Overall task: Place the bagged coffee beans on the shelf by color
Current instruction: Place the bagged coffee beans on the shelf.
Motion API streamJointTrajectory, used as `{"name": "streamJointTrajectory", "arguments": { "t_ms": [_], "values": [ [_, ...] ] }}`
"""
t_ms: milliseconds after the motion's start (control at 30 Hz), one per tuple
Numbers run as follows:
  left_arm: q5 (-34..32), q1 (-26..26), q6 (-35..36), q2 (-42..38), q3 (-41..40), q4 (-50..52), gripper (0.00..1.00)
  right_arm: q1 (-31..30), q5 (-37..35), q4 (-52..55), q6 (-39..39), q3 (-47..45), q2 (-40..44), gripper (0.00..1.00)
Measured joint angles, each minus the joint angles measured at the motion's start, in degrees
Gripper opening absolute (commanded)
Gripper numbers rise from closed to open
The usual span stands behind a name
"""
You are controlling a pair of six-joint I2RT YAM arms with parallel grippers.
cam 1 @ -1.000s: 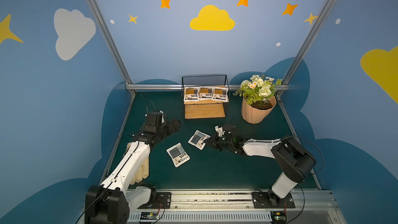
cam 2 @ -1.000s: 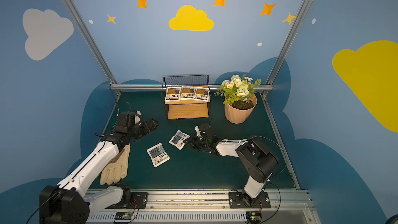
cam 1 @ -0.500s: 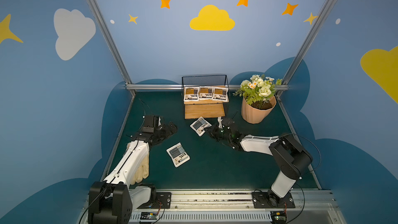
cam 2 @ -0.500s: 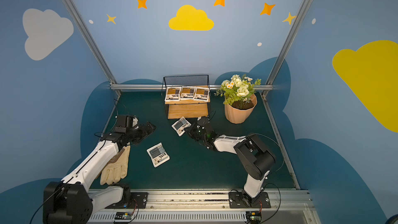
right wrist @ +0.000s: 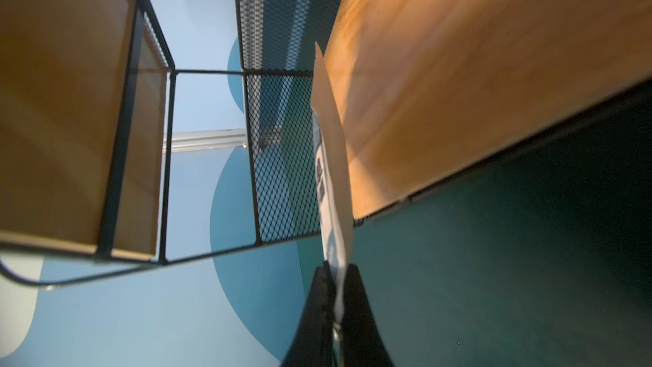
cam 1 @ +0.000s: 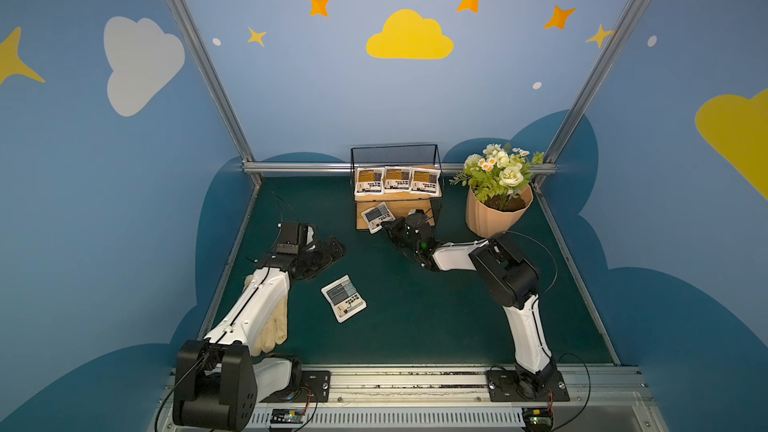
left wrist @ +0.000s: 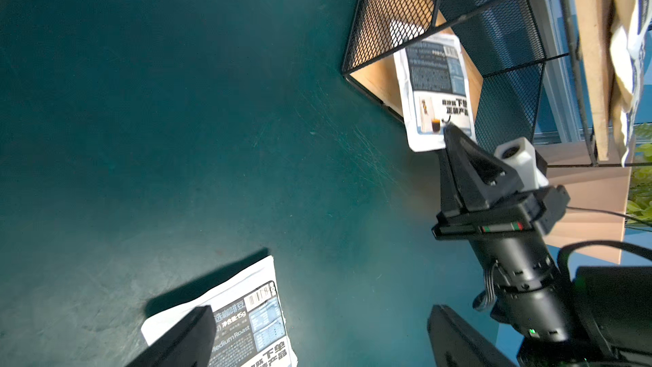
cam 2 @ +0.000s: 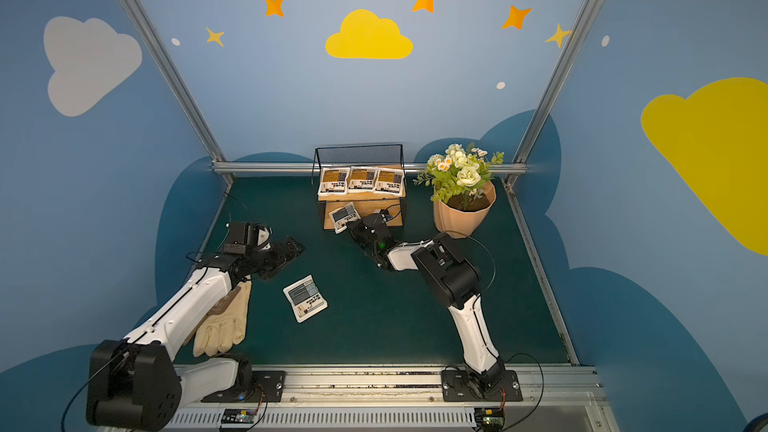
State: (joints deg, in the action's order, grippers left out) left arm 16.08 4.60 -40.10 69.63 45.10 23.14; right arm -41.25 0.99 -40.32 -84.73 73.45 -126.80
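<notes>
1. So far, three small puffy white pouches with orange-brown label panels [cam 1: 397, 179] sit side by side on the upper wooden board [cam 1: 399, 197] of the black wire two-tier shelf with its mesh back [cam 1: 395, 156]. I count that colour as finished.
2. My right gripper [right wrist: 335, 277] has its fingers pressed together on the near edge of a flat white pouch with a grey-blue panel [cam 1: 377, 216]. The rest of the pouch stretches beyond the fingertips, over the lower wooden board [right wrist: 494, 82]. Its pinched end overhangs the board's front edge. I cannot tell whether it already rests on the wood.
3. My left gripper [left wrist: 321, 312] has its fingers wide apart and holds nothing.
4. A second white pouch with a grey-blue panel [cam 1: 343, 298] lies flat on the dark green mat [cam 1: 415, 317]. It is close beside the left fingers, and I see no contact.
5. By my reckoning three of five bags are placed and the fourth is nearly there. It remains to release that bag on the lower board, then bring the last one and set it alongside.
6. A pair of cream gloves [cam 2: 222, 326] lies well behind the left fingers, partly under that forearm. They are not part of this job.
</notes>
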Motion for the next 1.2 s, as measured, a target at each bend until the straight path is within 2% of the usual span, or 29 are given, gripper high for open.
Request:
{"name": "streamJointTrajectory", "arguments": {
  "t_ms": [333,600,867,1033,1200],
  "values": [
    [0.50,0.00,0.24,-0.66,-0.02,0.61,1.00,0.35,-4.33,2.86,-5.38,12.33,-9.73,0.00],
    [0.46,0.00,0.22,-2.38,-0.68,0.83,1.00,0.00,-4.98,7.13,-7.69,18.32,-12.50,0.01],
    [0.42,-0.09,0.24,-2.99,-1.03,0.90,1.00,-1.27,-4.83,9.77,-8.63,19.82,-13.44,0.21],
    [0.42,-0.09,0.24,-3.02,-1.05,0.92,1.00,-1.77,-4.46,9.79,-8.70,19.87,-13.44,0.49],
    [0.15,-0.09,0.24,-3.41,-1.07,0.94,1.00,-2.01,-4.31,7.28,-8.61,18.91,-12.79,0.72]
  ]
}}
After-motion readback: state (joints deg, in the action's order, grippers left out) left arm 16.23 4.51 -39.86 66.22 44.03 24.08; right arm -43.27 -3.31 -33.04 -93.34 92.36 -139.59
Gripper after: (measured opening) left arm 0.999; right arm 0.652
